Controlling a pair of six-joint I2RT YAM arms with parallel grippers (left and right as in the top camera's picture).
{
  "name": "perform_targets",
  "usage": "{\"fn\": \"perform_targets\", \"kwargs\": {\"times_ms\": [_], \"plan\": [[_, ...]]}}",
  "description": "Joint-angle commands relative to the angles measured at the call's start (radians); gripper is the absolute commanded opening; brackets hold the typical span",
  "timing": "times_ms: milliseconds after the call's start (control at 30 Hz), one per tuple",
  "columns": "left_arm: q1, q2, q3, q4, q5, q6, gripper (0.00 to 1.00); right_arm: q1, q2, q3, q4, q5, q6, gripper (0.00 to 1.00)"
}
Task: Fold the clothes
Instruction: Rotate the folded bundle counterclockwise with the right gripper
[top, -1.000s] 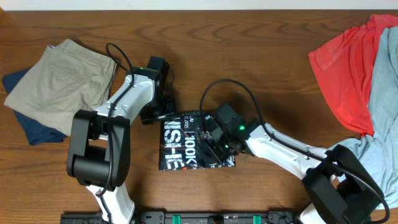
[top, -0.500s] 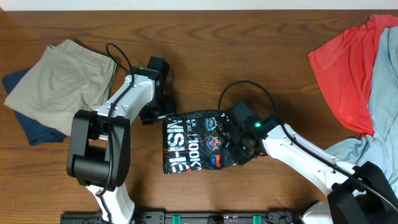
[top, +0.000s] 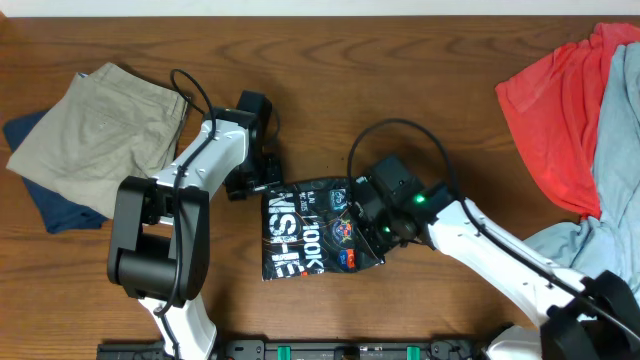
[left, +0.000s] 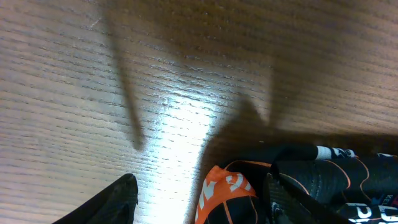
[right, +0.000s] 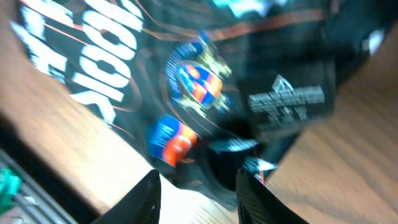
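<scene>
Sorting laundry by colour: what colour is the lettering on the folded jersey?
White block letters on the black jersey, clearest in the overhead view.

Black jersey (top: 305, 235) lies folded, left gripper (top: 258, 186) at its corner, right gripper (top: 366, 216) over it.

The right end effector (top: 368, 218) has drawn off the middle of the black jersey (top: 300, 235) to its right edge, going further right and then coming back a little. Its arm has swung out toward the right side of the tabletop (top: 450, 100). The jersey's right part, covered a second ago, now shows its small coloured logos, and that edge lies slightly further right.
</scene>
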Motion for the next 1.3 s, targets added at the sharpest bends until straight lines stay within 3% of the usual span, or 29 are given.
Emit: {"fn": "perform_targets", "kwargs": {"times_ms": [0, 200, 267, 367, 567, 733, 833, 1000, 1167, 1267], "plan": [[0.000, 0.016, -0.006, -0.006, -0.011, 0.017, 0.66, 0.002, 0.001, 0.014, -0.010, -0.013, 0.003, 0.39], [0.000, 0.016, -0.006, -0.006, -0.011, 0.018, 0.66, 0.002, 0.066, 0.008, -0.010, 0.013, 0.002, 0.38], [0.000, 0.016, -0.006, -0.006, -0.011, 0.017, 0.66, 0.002, 0.097, 0.008, -0.005, 0.014, 0.002, 0.28], [0.000, 0.016, -0.006, -0.007, -0.011, 0.017, 0.66, -0.001, 0.139, 0.008, 0.002, 0.071, 0.006, 0.01], [0.000, 0.016, -0.006, -0.011, -0.011, 0.018, 0.66, -0.048, 0.142, 0.010, 0.010, 0.309, 0.185, 0.01], [0.000, 0.016, -0.006, -0.014, -0.011, 0.017, 0.66, -0.101, 0.138, 0.010, 0.053, 0.314, 0.186, 0.14], [0.000, 0.016, -0.006, -0.014, -0.011, 0.018, 0.66, -0.118, 0.138, 0.010, 0.052, 0.309, 0.187, 0.13], [0.001, 0.016, -0.006, -0.014, -0.012, 0.034, 0.66, -0.118, 0.130, 0.010, -0.003, 0.189, 0.186, 0.03], [0.001, 0.016, -0.006, -0.014, -0.060, 0.036, 0.66, -0.114, 0.100, 0.010, -0.037, -0.080, 0.142, 0.03], [0.001, 0.016, -0.006, -0.014, -0.068, 0.036, 0.65, -0.095, 0.100, 0.009, -0.059, -0.134, 0.125, 0.01]]}}
